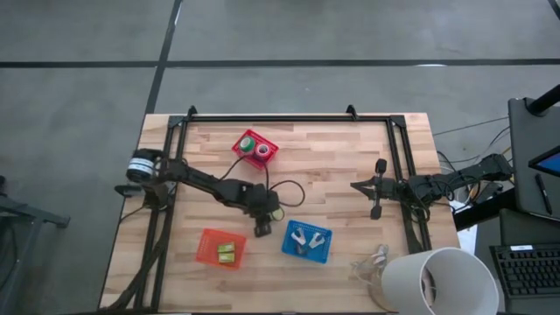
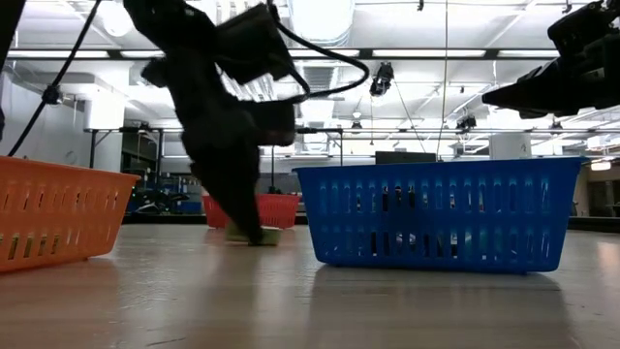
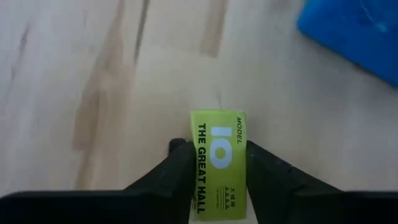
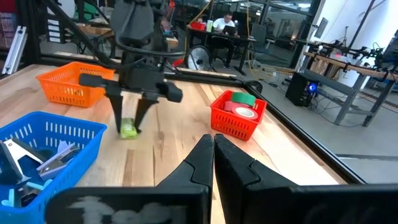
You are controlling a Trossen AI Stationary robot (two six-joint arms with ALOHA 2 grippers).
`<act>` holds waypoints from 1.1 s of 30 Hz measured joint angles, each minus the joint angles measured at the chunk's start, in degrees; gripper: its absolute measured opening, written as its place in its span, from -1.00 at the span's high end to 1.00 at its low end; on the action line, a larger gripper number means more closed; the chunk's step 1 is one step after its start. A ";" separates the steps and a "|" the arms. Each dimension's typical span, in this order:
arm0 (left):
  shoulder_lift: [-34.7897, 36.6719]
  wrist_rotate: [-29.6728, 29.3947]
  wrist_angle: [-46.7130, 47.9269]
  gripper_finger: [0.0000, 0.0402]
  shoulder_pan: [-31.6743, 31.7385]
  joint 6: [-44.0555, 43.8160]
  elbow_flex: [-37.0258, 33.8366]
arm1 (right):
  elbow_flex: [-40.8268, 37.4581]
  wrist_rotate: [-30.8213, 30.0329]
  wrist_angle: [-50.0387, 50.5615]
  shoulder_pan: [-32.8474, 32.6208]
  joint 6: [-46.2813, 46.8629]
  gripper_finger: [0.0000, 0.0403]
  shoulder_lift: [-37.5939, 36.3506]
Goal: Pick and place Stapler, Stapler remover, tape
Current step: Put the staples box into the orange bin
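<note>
- Spanning the whole scene is the wooden table (image 1: 350, 157), pale planks inside a black frame.
- Reaching in from the table's left edge, my left arm (image 1: 201, 182) stretches to the middle, with its cable looping beside it.
- My right arm (image 1: 437, 185) waits near the right edge, well apart from the baskets.
- A white bucket (image 1: 437, 282) lies at the near right corner.
- The blue basket (image 1: 307, 241) sits near the front, just right of my left pincer, and holds silvery metal claw pieces (image 4: 31, 163).
- The orange basket (image 1: 220, 248) sits to the left of the blue one, with two yellow-green staplers (image 1: 227, 252) inside.
- The red basket (image 1: 255, 150) stands toward the back, holding the tape: a green roll (image 4: 244, 99) and a pink-red roll with a pale centre (image 4: 245, 112), side by side.
- My left pincer (image 3: 216, 163) points down at the table between the orange and blue baskets, clamped on a small yellow-green stapler (image 3: 219, 155), one finger (image 3: 177, 168) against each long side. The stapler is just off the wood.
- My right pincer (image 4: 213, 152) hangs over the table with its fingers pressed together, holding nothing.
</note>
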State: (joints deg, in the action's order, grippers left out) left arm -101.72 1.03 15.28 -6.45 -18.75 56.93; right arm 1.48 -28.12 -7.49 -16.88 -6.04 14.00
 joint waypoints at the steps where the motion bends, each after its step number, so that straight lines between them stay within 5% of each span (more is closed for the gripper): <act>1: 0.70 0.04 1.23 0.39 -0.42 -0.65 0.00 | 0.00 0.01 -0.01 0.01 0.00 0.96 0.03; 6: 5.06 1.15 6.14 0.46 -2.69 -4.81 0.00 | 0.00 -0.02 -0.02 0.02 0.00 0.96 0.02; 13: 12.61 3.32 11.89 0.31 -9.09 -11.94 0.02 | 0.00 0.00 0.00 0.02 0.00 0.96 0.02; 19: 20.32 4.00 17.19 0.43 -17.52 -21.92 0.00 | 0.00 0.02 -0.02 0.02 0.00 0.96 0.02; 26: 25.25 -7.92 22.29 0.33 -27.21 -30.68 -2.47 | 0.00 0.01 -0.01 0.01 0.00 0.96 0.04; 33: 25.76 -10.40 21.95 0.17 -29.36 -41.53 -7.66 | 0.00 0.00 -0.01 0.02 0.00 0.96 0.04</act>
State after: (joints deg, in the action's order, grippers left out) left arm -75.96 -9.38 37.23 -35.81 -60.28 49.27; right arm 1.48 -28.12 -7.49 -16.86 -6.04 14.04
